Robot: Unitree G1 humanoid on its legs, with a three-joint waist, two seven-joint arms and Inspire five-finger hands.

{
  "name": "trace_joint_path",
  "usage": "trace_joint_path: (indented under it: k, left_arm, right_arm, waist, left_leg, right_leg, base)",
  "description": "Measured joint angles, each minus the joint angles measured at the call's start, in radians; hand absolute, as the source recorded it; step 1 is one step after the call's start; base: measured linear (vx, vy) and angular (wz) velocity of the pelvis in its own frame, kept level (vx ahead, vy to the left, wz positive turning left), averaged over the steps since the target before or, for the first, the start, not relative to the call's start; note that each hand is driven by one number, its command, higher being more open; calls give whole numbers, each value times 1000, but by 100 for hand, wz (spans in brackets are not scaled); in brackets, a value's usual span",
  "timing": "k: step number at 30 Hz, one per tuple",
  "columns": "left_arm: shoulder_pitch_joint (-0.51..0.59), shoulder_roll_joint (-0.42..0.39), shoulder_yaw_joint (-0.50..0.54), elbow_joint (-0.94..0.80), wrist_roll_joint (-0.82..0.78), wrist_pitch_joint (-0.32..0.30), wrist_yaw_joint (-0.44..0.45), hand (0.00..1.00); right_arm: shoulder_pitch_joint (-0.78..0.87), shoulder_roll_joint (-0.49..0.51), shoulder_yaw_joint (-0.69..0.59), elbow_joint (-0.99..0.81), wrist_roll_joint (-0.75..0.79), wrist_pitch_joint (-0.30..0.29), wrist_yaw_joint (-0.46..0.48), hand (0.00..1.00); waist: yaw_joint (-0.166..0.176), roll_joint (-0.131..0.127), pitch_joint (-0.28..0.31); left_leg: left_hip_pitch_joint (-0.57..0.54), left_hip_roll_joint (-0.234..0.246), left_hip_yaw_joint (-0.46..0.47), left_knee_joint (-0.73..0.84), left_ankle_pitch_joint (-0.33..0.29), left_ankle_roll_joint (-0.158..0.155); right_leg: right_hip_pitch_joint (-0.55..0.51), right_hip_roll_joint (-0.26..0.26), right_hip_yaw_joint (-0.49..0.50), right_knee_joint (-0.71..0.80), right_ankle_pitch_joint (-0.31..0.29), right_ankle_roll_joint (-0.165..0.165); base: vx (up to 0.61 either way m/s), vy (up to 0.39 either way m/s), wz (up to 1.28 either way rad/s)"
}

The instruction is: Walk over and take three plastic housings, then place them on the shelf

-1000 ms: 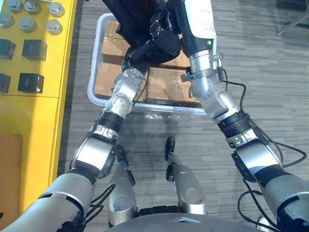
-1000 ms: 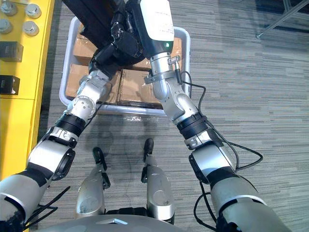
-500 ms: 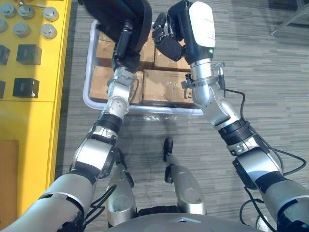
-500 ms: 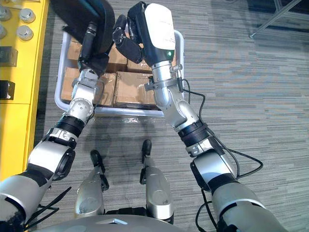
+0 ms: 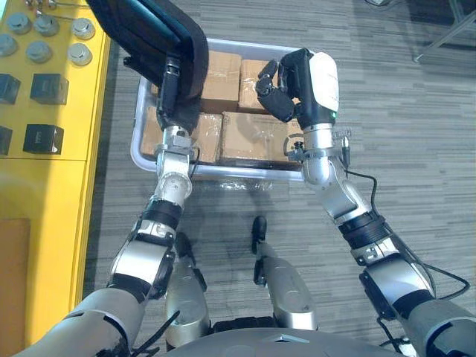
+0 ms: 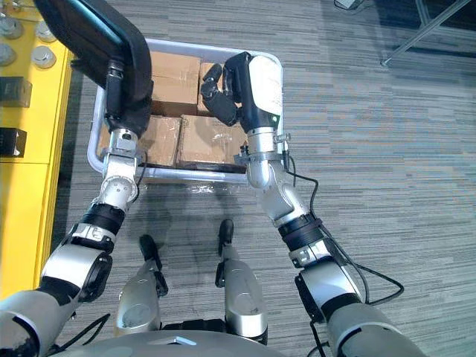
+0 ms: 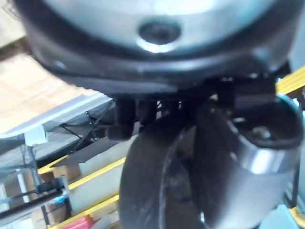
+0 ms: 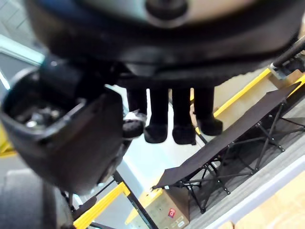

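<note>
A large black plastic housing (image 5: pixel 149 37) with a teal edge is raised over the left end of the white bin (image 5: pixel 223 172). My left hand (image 5: pixel 171 93) grips its lower edge from below, fingers curled on it; in the left wrist view the housing's dark curve (image 7: pixel 152 186) lies against the hand. My right hand (image 5: pixel 286 89) hangs apart from it over the bin's right half, its fingers (image 8: pixel 159 114) curled and holding nothing.
The bin stands on grey carpet and holds several brown cardboard boxes (image 5: pixel 253 137). A yellow table (image 5: pixel 52 178) runs along the left, with black cube parts (image 5: pixel 43 138) and round metal parts (image 5: pixel 44 26) on it. Bare carpet lies to the right.
Both hands were at the housing; now the left hand alone carries it, lifted up and to the left with fingers closed. The right hand has come away to the right.
</note>
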Motion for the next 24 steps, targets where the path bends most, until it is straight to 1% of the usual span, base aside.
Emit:
trace_joint_path:
  k: [1, 3, 4, 5, 6, 7, 8, 9, 10, 11, 13, 14, 15, 16, 18, 19, 22, 24]
  left_arm:
    - [15, -1, 1, -5, 27, 0, 7, 0]
    - [85, -3, -2, -73, 192, -9, 101, 0]
    - [120, -2, -9, -113, 293, -16, 163, 0]
    - [188, -2, -19, -192, 458, -22, 283, 0]
    - [219, -4, -20, -232, 531, -22, 342, 0]
    - [267, -9, -19, -296, 640, -22, 427, 0]
    - [340, -21, -19, -381, 786, -22, 540, 0]
    - [407, -31, -17, -454, 903, -21, 624, 0]
    - [500, -38, -14, -555, 1036, -20, 718, 0]
    - [546, -38, -13, -609, 1087, -18, 753, 0]
    - [707, -62, 25, -797, 1247, -4, 845, 0]
    - [738, -67, 32, -830, 1274, -3, 864, 0]
    - [785, -76, 52, -882, 1320, -2, 892, 0]
    - [821, -76, 65, -922, 1348, -1, 909, 0]
    - [864, -77, 69, -966, 1385, 1, 923, 0]
    - [892, -79, 65, -983, 1400, 1, 927, 0]
    - [927, -83, 48, -984, 1403, 10, 912, 0]
    - [963, -97, 45, -987, 1400, 31, 901, 0]
  right_arm:
    - [7, 2, 0, -1, 4, 0, 0, 100]
    - [60, 4, -9, -39, 41, 2, 0, 100]
    - [98, 5, -18, -71, 51, 2, -1, 100]
    - [178, 9, -39, -132, 66, 3, -2, 100]
    - [211, 11, -49, -155, 70, 3, -2, 100]
    - [259, 15, -64, -184, 89, 3, -2, 100]
    - [335, 24, -94, -223, 115, 2, -3, 100]
    - [401, 33, -114, -246, 137, 1, -5, 100]
    - [487, 37, -132, -268, 151, 1, -6, 100]
    - [529, 37, -139, -276, 159, 1, -6, 100]
    - [668, 44, -143, -276, 253, 2, 9, 100]
    - [694, 50, -143, -276, 274, 2, 18, 100]
    - [739, 68, -145, -276, 305, 2, 36, 100]
    - [772, 83, -143, -276, 310, 1, 55, 100]
    - [799, 98, -138, -276, 313, -3, 89, 100]
    - [806, 110, -133, -276, 314, -5, 103, 100]
    - [805, 123, -120, -277, 375, -30, 128, 100]
    - [803, 151, -109, -278, 423, -50, 133, 100]
  waist:
    - [0, 0, 0]
    - [1, 1, -1]
    - [5, 2, -1]
    - [10, 4, -2]
    - [11, 6, -3]
    - [11, 9, -5]
    - [11, 20, -26]
    - [14, 30, -60]
    - [21, 48, -95]
    - [25, 57, -114]
    - [32, 98, -177]
    - [35, 108, -190]
    - [39, 127, -216]
    - [45, 140, -238]
    - [51, 148, -262]
    - [50, 148, -279]
    - [51, 143, -300]
    - [55, 132, -321]
  left_leg:
    - [3, 0, 0, 0, 0, 0]
    - [12, -1, -1, -2, 0, 0]
    - [19, 0, -1, -2, 0, 0]
    - [34, 0, 0, -4, -1, -2]
    - [43, 0, 0, -6, -1, -2]
    - [62, -1, 0, -13, -1, -2]
    - [71, -3, -3, -22, -4, -4]
    - [67, -6, -4, -29, -15, -3]
    - [69, -6, -6, -37, -20, -2]
    - [70, -6, -6, -37, -23, -4]
    - [91, -6, -12, -39, -27, -9]
    - [99, -6, -12, -41, -28, -11]
    - [111, -6, -12, -41, -31, -14]
    - [123, -7, -10, -41, -36, -14]
    - [134, -10, -11, -39, -42, -10]
    - [133, -13, -18, -38, -44, -7]
    - [132, -16, -42, -38, -48, 0]
    - [120, -16, -73, -42, -45, 5]
  right_leg:
    - [3, 0, 0, -1, 0, 0]
    - [20, 0, -3, -13, 0, 0]
    - [26, 0, -4, -14, 0, 0]
    - [43, 1, -7, -16, -1, 0]
    - [54, 0, -13, -16, -2, 0]
    - [68, 0, -18, -16, -3, 1]
    - [78, -1, -28, -16, -10, 6]
    - [72, -3, -30, -16, -23, 8]
    - [73, -3, -35, -16, -30, 10]
    - [74, -3, -37, -16, -33, 12]
    - [98, -4, -51, -16, -45, 21]
    - [106, -4, -52, -16, -47, 23]
    - [119, -5, -56, -16, -49, 26]
    - [129, -6, -59, -17, -51, 27]
    - [142, -11, -67, -18, -57, 28]
    - [146, -15, -79, -18, -62, 28]
    - [160, -19, -109, -23, -71, 28]
    - [167, -20, -148, -24, -75, 23]
  base:
    - [0, 0, 0]
    - [-1, 5, 2]
    - [13, 11, 4]
    - [0, 0, 0]
    - [29, 18, 4]
    - [31, 24, 9]
    - [44, 31, 11]
    - [68, 34, 12]
    - [71, 26, 7]
    - [95, 20, 8]
    - [97, 11, 10]
    - [87, 13, 6]
    - [66, 16, -1]
    - [53, 18, -3]
    - [-6, 10, 4]
    - [-26, 17, 14]
    - [-43, 11, 24]
    - [-50, 2, 37]
